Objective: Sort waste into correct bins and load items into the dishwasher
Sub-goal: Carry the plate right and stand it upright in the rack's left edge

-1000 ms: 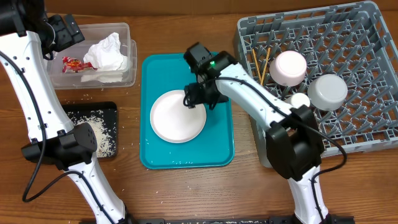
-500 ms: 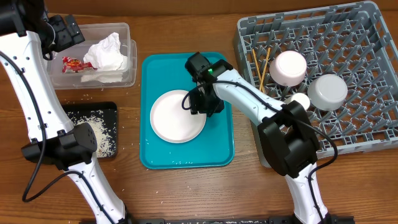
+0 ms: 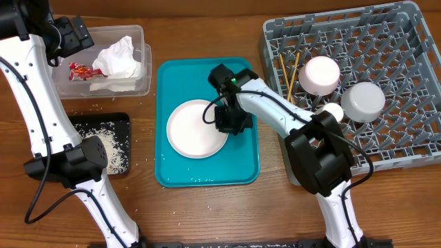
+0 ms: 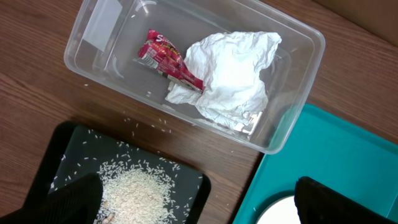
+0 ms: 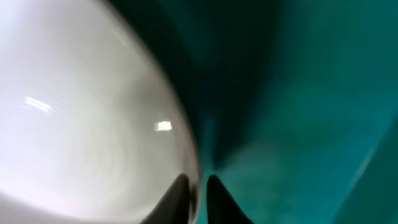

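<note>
The large white plate (image 3: 193,131) lies on the teal serving tray (image 3: 172,76). My right gripper (image 3: 227,122) is shut on its right rim. In the right wrist view the two dark fingertips (image 5: 179,193) pinch the edge of the plate (image 5: 81,124) over the teal tray (image 5: 298,112). My left gripper (image 4: 205,208) hangs open and empty high above the table's left side. The clear tub (image 4: 298,81) holds crumpled napkins (image 4: 233,68) and a red wrapper (image 4: 168,59). Rice (image 4: 134,186) lies in the black tray (image 4: 56,155).
The grey dish rack (image 3: 406,41) at the right holds a pink bowl (image 3: 322,74), a grey-green bowl (image 3: 363,101), a white cup (image 3: 333,111) and chopsticks (image 3: 282,72). A few rice grains dot the wood between the tub and the black tray.
My right gripper slid down and right along the plate to its right rim and closed on it. The left arm has not moved.
</note>
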Motion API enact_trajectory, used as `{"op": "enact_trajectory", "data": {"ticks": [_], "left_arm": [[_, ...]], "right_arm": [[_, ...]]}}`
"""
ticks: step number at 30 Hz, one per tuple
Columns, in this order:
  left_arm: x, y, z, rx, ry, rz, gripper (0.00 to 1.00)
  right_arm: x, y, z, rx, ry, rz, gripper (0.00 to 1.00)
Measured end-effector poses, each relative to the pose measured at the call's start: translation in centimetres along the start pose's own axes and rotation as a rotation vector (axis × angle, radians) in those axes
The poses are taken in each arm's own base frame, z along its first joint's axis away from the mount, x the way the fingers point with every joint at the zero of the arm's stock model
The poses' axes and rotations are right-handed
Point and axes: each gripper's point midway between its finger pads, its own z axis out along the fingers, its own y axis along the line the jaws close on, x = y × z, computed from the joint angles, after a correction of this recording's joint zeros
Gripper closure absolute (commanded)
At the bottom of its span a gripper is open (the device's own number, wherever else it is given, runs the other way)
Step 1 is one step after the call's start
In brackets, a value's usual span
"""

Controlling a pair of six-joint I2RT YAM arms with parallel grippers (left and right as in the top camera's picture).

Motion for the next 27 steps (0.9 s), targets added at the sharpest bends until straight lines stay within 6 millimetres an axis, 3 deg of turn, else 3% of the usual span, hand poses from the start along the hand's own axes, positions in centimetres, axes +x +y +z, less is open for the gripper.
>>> {"op": "enact_trajectory", "data": {"ticks": [5, 7, 8, 9, 12, 16, 18, 22, 27], "left_arm": [[0.0, -0.1, 0.0, 0.003, 0.000, 0.000, 0.00], [0.0, -0.1, 0.0, 0.004, 0.001, 0.001, 0.00], [0.0, -0.2, 0.0, 0.005, 0.001, 0.002, 0.00], [0.0, -0.2, 0.0, 0.005, 0.001, 0.002, 0.00], [0.0, -0.2, 0.0, 0.008, 0.001, 0.002, 0.00], [0.0, -0.2, 0.0, 0.008, 0.002, 0.002, 0.00], [0.0, -0.2, 0.0, 0.008, 0.001, 0.002, 0.00], [0.1, -0.2, 0.0, 0.007, 0.002, 0.002, 0.00], [0.0, -0.2, 0.0, 0.008, 0.002, 0.002, 0.00]], "right_arm": [[-3.7, 0.0, -5.9, -0.058, -0.095, 0.050, 0.96], [-6.3, -1.0, -10.3, -0.103, -0.181, 0.088, 0.96], [-6.8, -1.3, -11.1, -0.111, -0.199, 0.095, 0.96], [-7.8, -2.1, -13.5, -0.129, -0.245, 0.113, 0.96], [-10.2, -5.6, -19.4, -0.140, -0.378, 0.174, 0.96], [-12.1, -12.6, -27.1, -0.063, -0.598, 0.289, 0.96], [-12.3, -16.5, -29.9, 0.021, -0.689, 0.341, 0.96], [-11.7, -21.6, -31.8, 0.214, -0.748, 0.398, 0.96], [-10.9, -24.0, -30.0, 0.419, -0.690, 0.401, 0.96]]}}
